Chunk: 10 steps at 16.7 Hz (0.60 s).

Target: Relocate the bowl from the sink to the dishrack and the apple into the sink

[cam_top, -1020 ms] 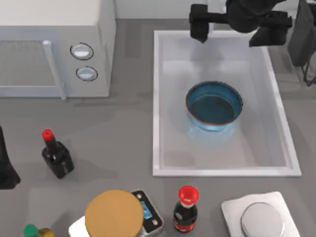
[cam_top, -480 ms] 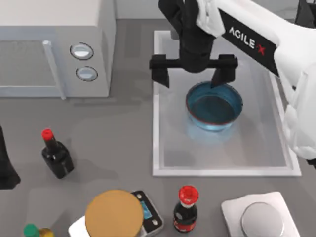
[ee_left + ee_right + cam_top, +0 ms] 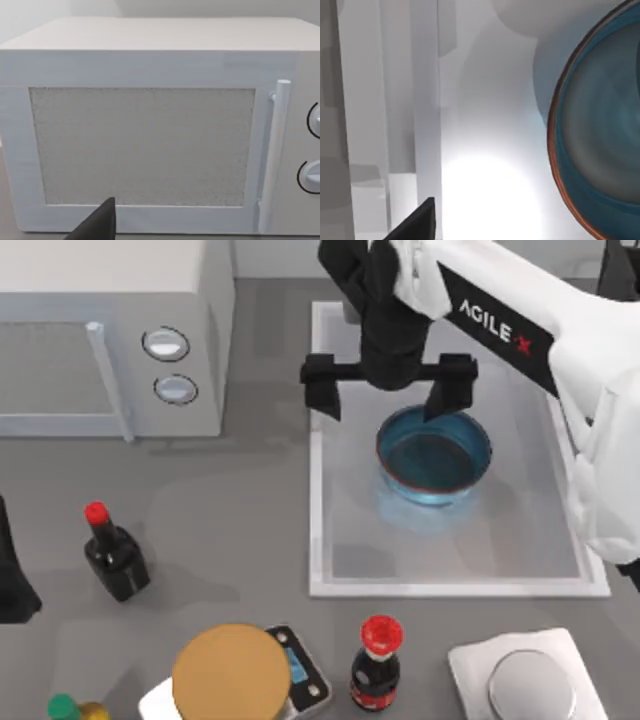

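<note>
The blue bowl with its reddish-brown rim stands upright in the middle of the white sink. My right gripper hangs open and spread wide over the sink's far left part. One finger is at the bowl's far rim and the other is over the sink's left rim. The right wrist view looks down on the bowl and the sink floor beside it. The apple is out of view. A dark corner of the dishrack shows at the far right behind the right arm. My left arm is parked at the table's left edge.
A white microwave fills the back left. Along the front stand a dark red-capped bottle, a tan disc on a scale, a second red-capped bottle and a grey round plate on a white tray.
My right arm swung from the sink's back edge forward and down over the bowl, with its gripper spread open. In the last half second it barely shifted.
</note>
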Available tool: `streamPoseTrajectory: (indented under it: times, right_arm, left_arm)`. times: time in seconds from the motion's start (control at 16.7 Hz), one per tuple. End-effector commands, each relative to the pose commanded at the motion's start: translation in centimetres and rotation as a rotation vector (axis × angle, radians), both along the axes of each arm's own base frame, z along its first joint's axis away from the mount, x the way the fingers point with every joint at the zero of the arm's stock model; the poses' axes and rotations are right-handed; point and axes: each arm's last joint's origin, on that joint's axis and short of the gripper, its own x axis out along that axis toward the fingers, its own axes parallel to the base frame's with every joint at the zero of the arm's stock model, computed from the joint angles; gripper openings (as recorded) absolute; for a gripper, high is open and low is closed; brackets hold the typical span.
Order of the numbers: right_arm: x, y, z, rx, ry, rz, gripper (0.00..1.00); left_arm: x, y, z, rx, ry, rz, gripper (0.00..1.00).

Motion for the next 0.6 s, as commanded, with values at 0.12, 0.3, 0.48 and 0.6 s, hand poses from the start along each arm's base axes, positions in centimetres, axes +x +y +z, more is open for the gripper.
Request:
streamPoseTrajectory:
  times: [0.12, 0.3, 0.48, 0.6]
  right_arm:
    - [0.5, 0.1, -2.0, 0.000, -0.001, 0.002, 1.00]
    - [1.3, 0.2, -6.0, 0.000, -0.001, 0.002, 1.00]
    - [1.7, 0.1, -8.9, 0.000, -0.001, 0.002, 1.00]
    - [1.7, 0.1, -9.0, 0.000, -0.001, 0.002, 1.00]
  left_arm:
    - [0.0, 0.0, 0.0, 0.000, 0.000, 0.000, 1.00]
    - [0.0, 0.0, 0.0, 0.000, 0.000, 0.000, 1.00]
    - [0.0, 0.0, 0.0, 0.000, 0.000, 0.000, 1.00]
    - [0.0, 0.0, 0.0, 0.000, 0.000, 0.000, 1.00]
